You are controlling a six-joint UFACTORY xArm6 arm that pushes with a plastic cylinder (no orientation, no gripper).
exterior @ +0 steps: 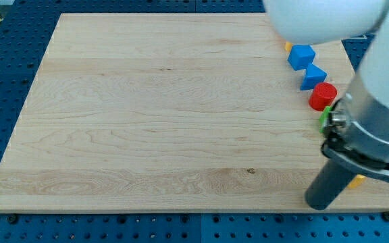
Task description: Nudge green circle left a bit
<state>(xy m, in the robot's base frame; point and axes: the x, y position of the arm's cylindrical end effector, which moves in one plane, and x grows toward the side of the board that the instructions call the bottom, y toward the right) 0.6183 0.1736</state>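
Observation:
Only a sliver of a green block (323, 119) shows at the view's right, mostly hidden behind the arm; its shape cannot be made out. My tip (318, 203) rests on the wooden board (167, 115) near its lower right corner, below the green sliver. A red round block (323, 96) sits just above the green one. Above it lie a blue triangular block (313, 77) and a blue cube-like block (301, 55).
A small bit of a yellow block (287, 46) peeks out under the arm's white body at the top right. An orange-yellow bit (357, 180) shows beside the rod at the lower right. Blue pegboard surrounds the board.

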